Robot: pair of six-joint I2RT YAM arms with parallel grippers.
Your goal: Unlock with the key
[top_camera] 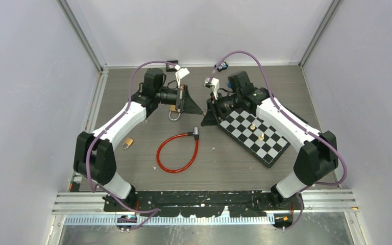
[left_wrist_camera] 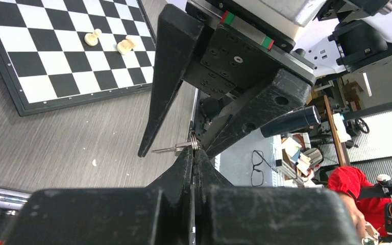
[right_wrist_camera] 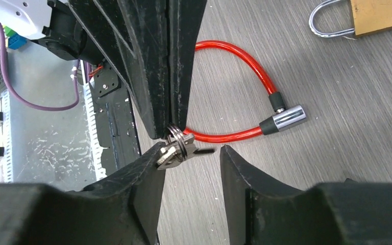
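My left gripper (left_wrist_camera: 196,151) is shut on a steel key ring, and the small silver key (left_wrist_camera: 171,149) sticks out sideways from its tips. My right gripper (right_wrist_camera: 191,150) faces it tip to tip, jaws open, with the key (right_wrist_camera: 176,150) between them; the key's head lies against one finger and the blade points toward the other. In the top view the two grippers, left (top_camera: 199,109) and right (top_camera: 207,115), meet above the table's middle back. The red cable lock (right_wrist_camera: 235,92) with its chrome barrel (right_wrist_camera: 286,119) lies on the table below.
A brass padlock (right_wrist_camera: 372,13) lies under the left arm, and a smaller padlock (top_camera: 127,143) sits further left. A chessboard (top_camera: 255,135) with two pale pieces lies beneath the right arm. Grey walls enclose the table on three sides.
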